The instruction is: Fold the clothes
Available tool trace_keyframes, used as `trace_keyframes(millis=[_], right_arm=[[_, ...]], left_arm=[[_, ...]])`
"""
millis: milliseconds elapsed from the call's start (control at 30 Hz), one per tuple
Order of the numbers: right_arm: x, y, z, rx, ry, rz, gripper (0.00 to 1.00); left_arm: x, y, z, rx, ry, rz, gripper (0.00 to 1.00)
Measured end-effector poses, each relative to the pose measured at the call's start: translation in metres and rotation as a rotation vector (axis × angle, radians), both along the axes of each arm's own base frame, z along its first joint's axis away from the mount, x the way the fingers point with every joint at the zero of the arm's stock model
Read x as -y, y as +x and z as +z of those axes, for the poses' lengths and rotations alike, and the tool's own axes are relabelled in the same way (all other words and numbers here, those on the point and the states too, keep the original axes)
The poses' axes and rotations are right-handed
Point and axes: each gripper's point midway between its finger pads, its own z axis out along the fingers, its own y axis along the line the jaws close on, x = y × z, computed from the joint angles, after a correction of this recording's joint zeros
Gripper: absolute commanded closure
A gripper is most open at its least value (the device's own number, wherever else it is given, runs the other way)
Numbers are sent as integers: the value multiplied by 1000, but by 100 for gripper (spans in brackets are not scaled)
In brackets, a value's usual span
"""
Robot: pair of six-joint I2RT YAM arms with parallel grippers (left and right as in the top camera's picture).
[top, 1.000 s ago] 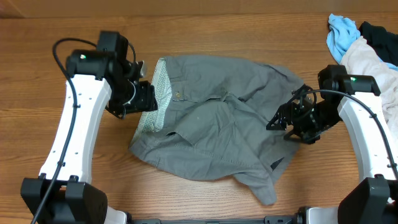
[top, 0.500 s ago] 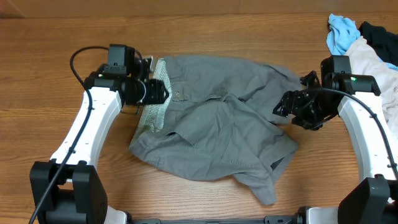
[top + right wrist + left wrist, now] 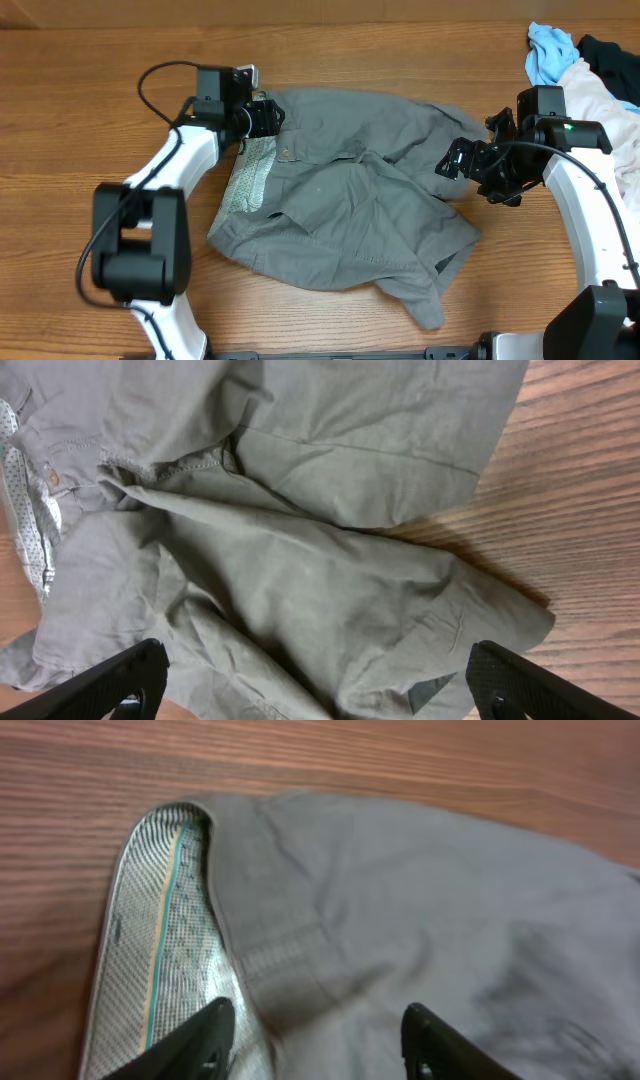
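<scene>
The clothes are grey shorts (image 3: pixel 350 200) lying crumpled mid-table, with the pale speckled waistband lining (image 3: pixel 245 180) turned out on the left. My left gripper (image 3: pixel 270 116) hovers at the far left corner of the waistband. In the left wrist view its jaws (image 3: pixel 320 1045) stand apart over the grey cloth (image 3: pixel 400 900), beside the lining (image 3: pixel 150 940), gripping nothing. My right gripper (image 3: pixel 452 160) is over the right edge of the shorts. In the right wrist view its jaws (image 3: pixel 320 685) are wide open above the rumpled leg (image 3: pixel 300 560).
At the back right corner lies a pile: a light-blue cloth (image 3: pixel 548 55), a whitish-pink garment (image 3: pixel 600 95) and something dark (image 3: pixel 612 48). Bare wooden table (image 3: pixel 100 260) surrounds the shorts.
My left arm swung away from me and to the right, from the side of the waistband to its far corner. My right gripper shifted along the right edge of the shorts and its jaws spread wider.
</scene>
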Motion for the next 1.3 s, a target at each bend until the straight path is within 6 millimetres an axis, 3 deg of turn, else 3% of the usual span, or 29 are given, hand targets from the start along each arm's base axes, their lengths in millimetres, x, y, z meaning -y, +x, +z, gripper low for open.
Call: trace_keyframes(millis=[133,267,533,767,900,1000,1300], right_arm=[[0,0,0,1,-1,0,0],[0,0,0,1,-1,0,0],[0,0,0,0,-2,-1,0],[0,0,0,0,-2,-1,0],[0,0,0,1,-1,-1,0],[0,0,0,1,-1,0,0],[0,0,0,0,-2,-1,0]], left_arm=[[-5,10,-30,-5,28,30,46],[-14,17,-41,3,70,68,46],[-17,35,-28,96,75,99,47],[-14,38,-25,116,72,95,48],[-14,42,-31,124,70,95,47],[-14,40,-47,101,74,94,46],[2,54,-34,180,-26,63,49]])
